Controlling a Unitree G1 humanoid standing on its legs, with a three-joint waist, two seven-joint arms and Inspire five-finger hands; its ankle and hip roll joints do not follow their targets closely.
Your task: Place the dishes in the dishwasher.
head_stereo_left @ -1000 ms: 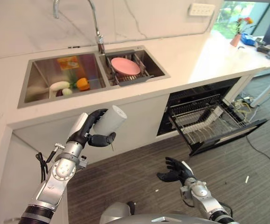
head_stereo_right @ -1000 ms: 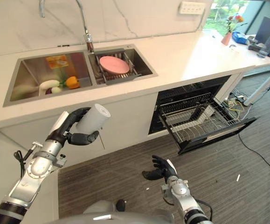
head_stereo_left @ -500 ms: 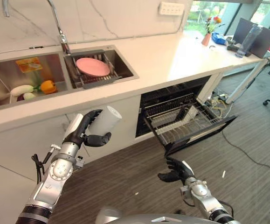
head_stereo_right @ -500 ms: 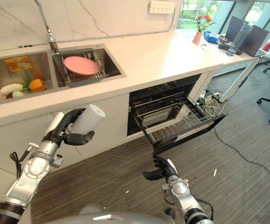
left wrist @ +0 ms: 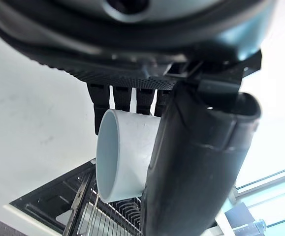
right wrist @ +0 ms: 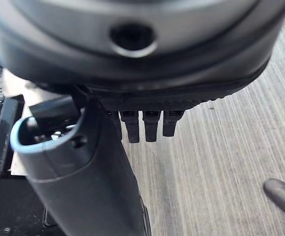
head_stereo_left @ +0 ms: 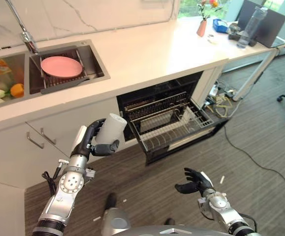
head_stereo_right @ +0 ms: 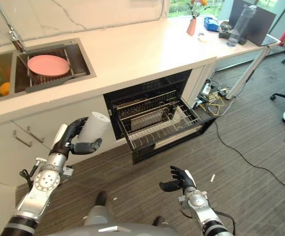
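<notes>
White cup (head_stereo_left: 111,129), a plain cylinder with its closed base tipped up and its open mouth facing down, was carried in the left robot hand (head_stereo_left: 90,142), in the air in front of the cabinet doors below the bench (head_stereo_left: 147,54). Fingers lay curled round the far side of the wall and the thumb crossed the near side, so the hold was a wrap at mid-body; the left wrist view showed the rim (left wrist: 105,157) free beyond the thumb. The cup looked rigid, smooth and probably light; a glazed wall would be slippery, and if ceramic it would chip on the wires, so a firm grip on the body, clear of the rim, seemed the safest place to hold it.

Dishwasher rack (head_stereo_left: 174,125), pulled out of the open dishwasher, lay at about 3 o'clock from the cup, well apart. It was nearly bare, with one pale item (head_stereo_left: 187,115) toward its back right.

Pink plate (head_stereo_left: 61,66) rested on a dark drainer (head_stereo_left: 73,82) in the right-hand sink basin, at about 11 o'clock from the cup.

Right robot hand (head_stereo_left: 195,181) hung low over the floor (head_stereo_left: 260,162) at about 5 o'clock, its fingers loosely spread and holding nothing.
</notes>
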